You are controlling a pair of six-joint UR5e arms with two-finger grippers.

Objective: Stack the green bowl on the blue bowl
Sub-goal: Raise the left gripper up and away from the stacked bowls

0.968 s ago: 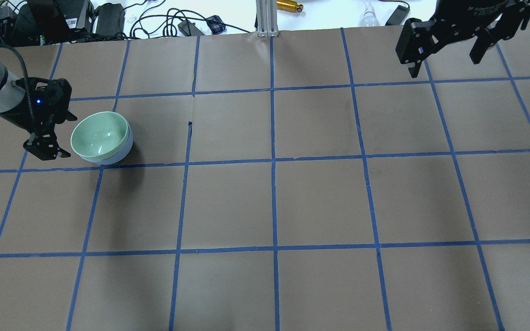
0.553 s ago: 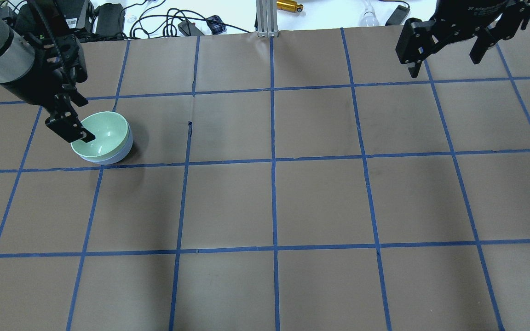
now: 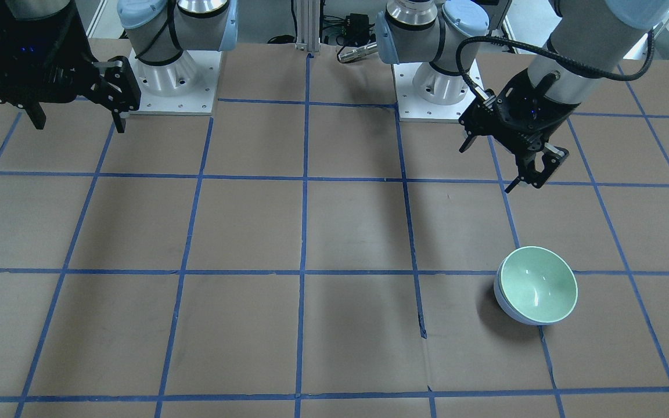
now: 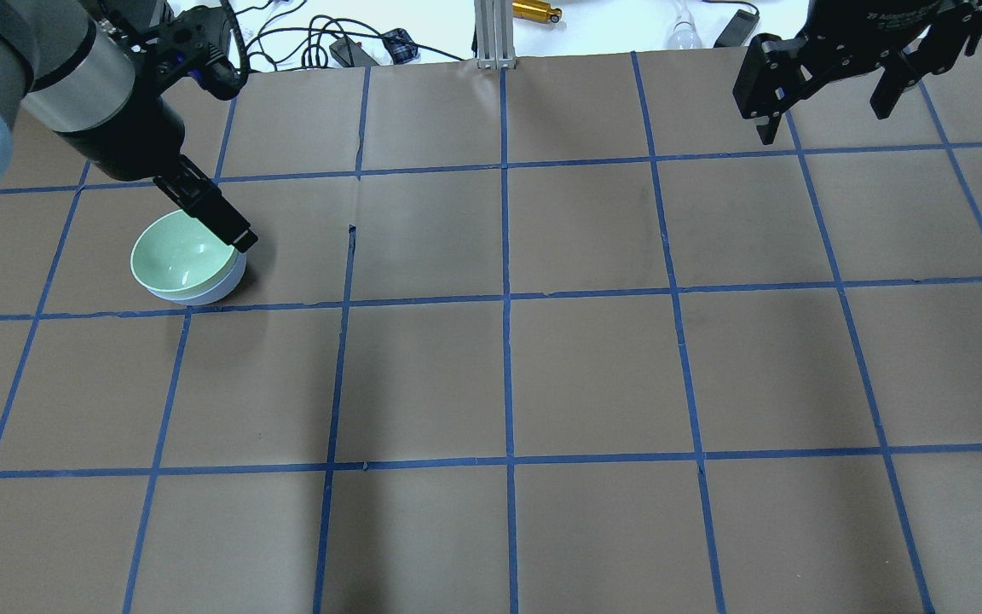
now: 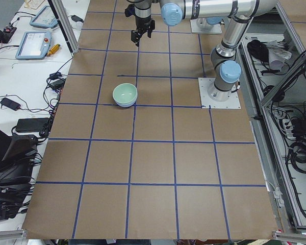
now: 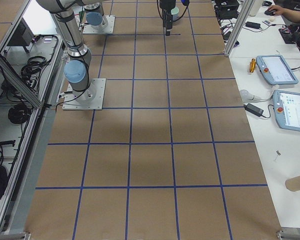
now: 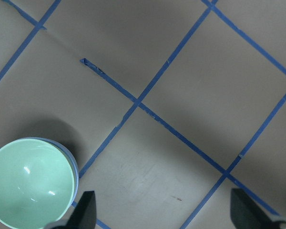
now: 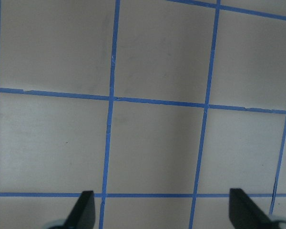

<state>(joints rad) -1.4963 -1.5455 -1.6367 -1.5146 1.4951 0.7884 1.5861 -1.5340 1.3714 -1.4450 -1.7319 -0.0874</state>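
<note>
The green bowl (image 4: 184,256) sits nested inside the blue bowl (image 4: 233,281), whose pale rim and outside show beneath it, at the table's left. Both also show in the front view, the green bowl (image 3: 538,285) within the blue bowl (image 3: 507,307), and in the left wrist view (image 7: 31,183). My left gripper (image 3: 500,165) is open and empty, raised above the table and apart from the bowls; its fingertips (image 7: 88,210) frame bare paper. My right gripper (image 4: 828,98) is open and empty, high at the far right.
Brown paper with a blue tape grid (image 4: 506,298) covers the table. Cables and power bricks (image 4: 201,34) lie beyond the far edge, beside a metal post (image 4: 493,34). Both arm bases (image 3: 175,75) stand at the robot's edge.
My left gripper has risen from beside the bowls' left side and swung up and over them toward the table's middle. The stacked bowls and the right arm have not moved.
</note>
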